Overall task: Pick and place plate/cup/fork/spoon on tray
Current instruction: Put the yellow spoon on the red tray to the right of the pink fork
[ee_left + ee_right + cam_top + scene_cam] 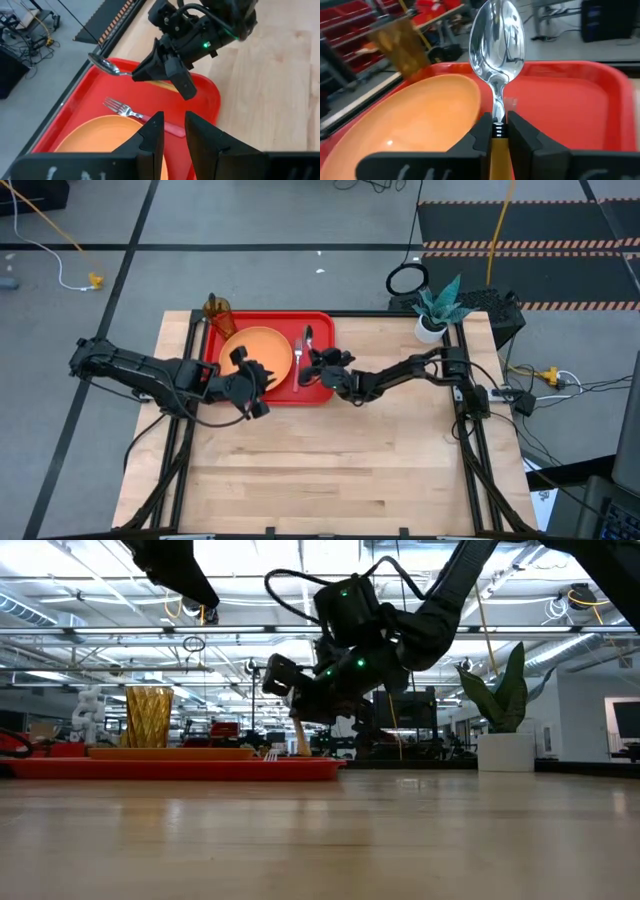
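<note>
The red tray (318, 392) lies at the table's far left. The orange plate (262, 348) sits flat on it, and the amber cup (218, 313) stands upright at its far left corner. The fork (131, 112) lies on the tray beside the plate. My right gripper (497, 125) is shut on the spoon (497, 40) over the tray's right part. Above the plate's near edge, my left gripper (172, 132) hovers a little open, with nothing between its fingers. My right gripper pinches the spoon between its two fingers where the metal neck meets the orange handle (497, 131). The fingers come from the table's right, almost level, and lie across the spoon. The bowl (102, 62) sticks out on the far side of the fingertips. The spoon is held above the tray; its handle end (300, 738) slants down.
A potted green plant (435, 310) stands at the table's far right corner. Bare wooden tabletop (330, 470) stretches along the near half. The fork lies just left of the held spoon, with the plate beyond it.
</note>
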Action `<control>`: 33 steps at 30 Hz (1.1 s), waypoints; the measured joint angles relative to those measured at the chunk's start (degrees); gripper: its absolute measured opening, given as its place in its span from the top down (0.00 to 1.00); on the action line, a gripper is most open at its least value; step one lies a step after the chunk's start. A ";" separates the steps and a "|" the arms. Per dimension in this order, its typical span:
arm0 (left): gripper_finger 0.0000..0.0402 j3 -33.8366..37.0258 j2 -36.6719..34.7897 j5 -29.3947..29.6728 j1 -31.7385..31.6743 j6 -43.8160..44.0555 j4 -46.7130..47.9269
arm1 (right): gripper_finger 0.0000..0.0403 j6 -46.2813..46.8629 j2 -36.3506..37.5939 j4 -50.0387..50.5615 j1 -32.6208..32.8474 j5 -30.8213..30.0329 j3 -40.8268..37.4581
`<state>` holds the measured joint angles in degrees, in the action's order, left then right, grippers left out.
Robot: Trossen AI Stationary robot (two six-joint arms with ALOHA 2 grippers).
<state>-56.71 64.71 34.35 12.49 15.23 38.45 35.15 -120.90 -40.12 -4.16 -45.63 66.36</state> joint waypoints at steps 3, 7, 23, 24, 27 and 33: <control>0.80 0.00 -0.02 0.00 -0.62 -0.32 -0.18 | 0.94 2.85 0.00 5.14 0.00 -2.75 1.81; 0.80 0.00 -0.02 0.01 -1.03 -1.55 -0.30 | 0.94 7.39 0.00 14.44 0.00 -4.14 5.18; 0.80 -0.01 -0.02 0.00 -1.00 -5.65 -0.10 | 0.94 20.52 -3.83 22.55 0.09 -5.63 7.73; 0.80 0.00 -0.02 0.00 -1.00 -5.99 -0.10 | 0.94 20.81 -4.26 21.62 0.09 -5.61 7.73; 0.80 -0.02 -0.02 0.00 -1.00 -6.29 -0.03 | 0.94 20.75 -5.25 18.85 0.09 -5.63 7.75; 0.80 -0.02 -0.02 0.00 -1.00 -6.56 -0.06 | 0.93 20.83 -5.55 19.77 -0.62 -4.35 7.75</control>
<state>-56.73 64.69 34.35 11.49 8.67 38.39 55.99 -126.45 -20.35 -4.78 -49.98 74.11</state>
